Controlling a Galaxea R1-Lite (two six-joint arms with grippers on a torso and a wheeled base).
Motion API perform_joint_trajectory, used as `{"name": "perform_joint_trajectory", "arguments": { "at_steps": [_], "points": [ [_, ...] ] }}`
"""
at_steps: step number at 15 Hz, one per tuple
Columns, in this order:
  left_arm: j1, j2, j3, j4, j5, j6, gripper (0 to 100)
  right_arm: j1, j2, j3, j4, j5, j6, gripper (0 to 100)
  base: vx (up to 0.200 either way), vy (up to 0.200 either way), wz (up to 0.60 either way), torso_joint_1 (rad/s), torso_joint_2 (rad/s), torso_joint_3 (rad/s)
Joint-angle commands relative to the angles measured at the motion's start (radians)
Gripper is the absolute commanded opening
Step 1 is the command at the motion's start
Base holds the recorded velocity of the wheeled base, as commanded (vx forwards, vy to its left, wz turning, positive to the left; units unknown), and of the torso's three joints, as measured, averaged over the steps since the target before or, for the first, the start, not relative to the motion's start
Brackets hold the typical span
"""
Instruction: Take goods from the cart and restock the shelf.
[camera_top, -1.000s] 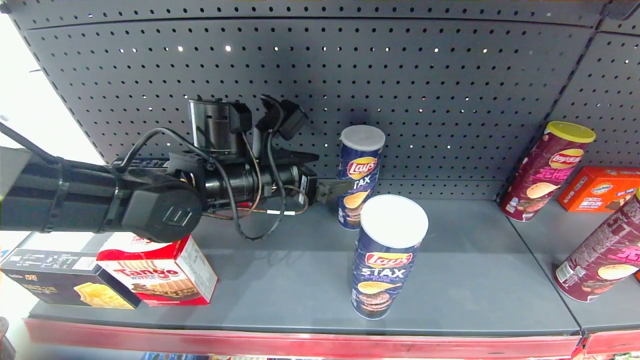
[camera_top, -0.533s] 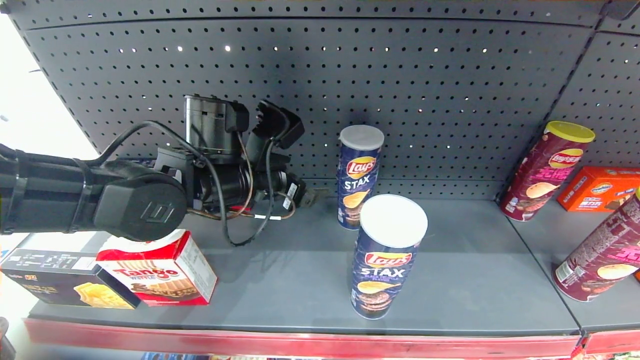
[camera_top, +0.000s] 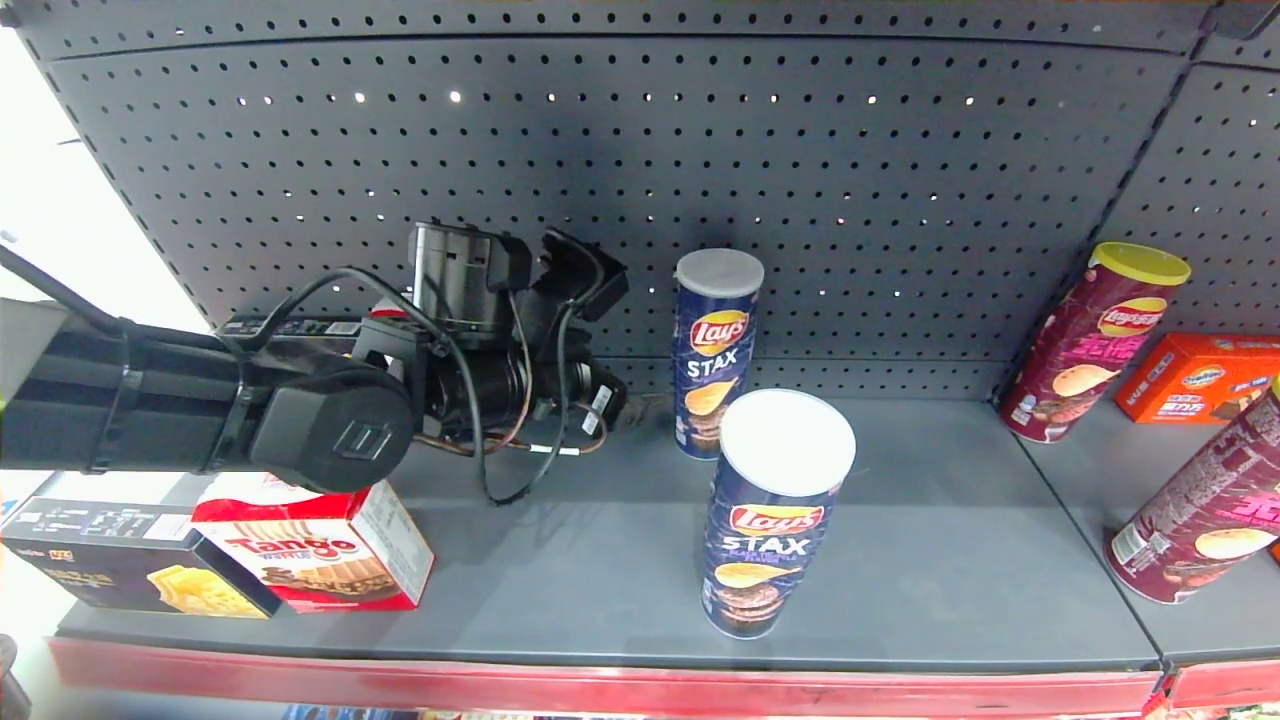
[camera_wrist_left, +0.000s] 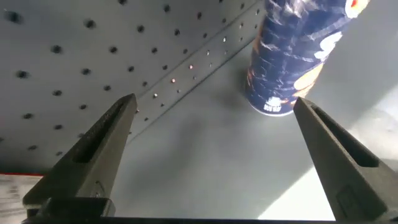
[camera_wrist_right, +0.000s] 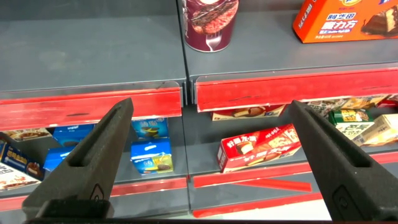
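Observation:
Two blue chip cans with white lids stand upright on the grey shelf (camera_top: 950, 560). One can (camera_top: 715, 350) is at the back by the pegboard, the other (camera_top: 780, 510) nearer the front edge. My left gripper (camera_top: 637, 404) hovers low over the shelf just left of the back can, apart from it. In the left wrist view that gripper (camera_wrist_left: 213, 102) is open and holds nothing, with the back can (camera_wrist_left: 292, 56) ahead of one fingertip. My right gripper (camera_wrist_right: 210, 104) is open and empty, facing lower shelves.
A red-and-white wafer box (camera_top: 320, 545) and a black box (camera_top: 130, 565) lie under my left arm. Maroon cans (camera_top: 1090, 340) (camera_top: 1200, 520) and an orange box (camera_top: 1195, 375) fill the right bay. Bare shelf lies between the cans and the boxes.
My left gripper has come off the back can and pulled away to the left, then edged back toward it. The can, slightly tilted before, now stands straight.

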Motion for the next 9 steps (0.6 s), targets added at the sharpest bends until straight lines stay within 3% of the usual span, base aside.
{"name": "perform_joint_trajectory", "arguments": {
  "at_steps": [1,9],
  "points": [
    [-0.002,0.033,-0.009,0.000,0.002,0.000,100,0.000,0.002,0.000,0.000,0.000,0.001,100,0.000,0.000,0.00,0.000,0.00,0.000],
    [-0.002,0.079,-0.059,0.000,0.001,-0.001,100,0.000,0.002,0.000,0.000,0.000,0.000,100,0.000,0.000,0.00,0.000,0.00,0.000]
  ]
}}
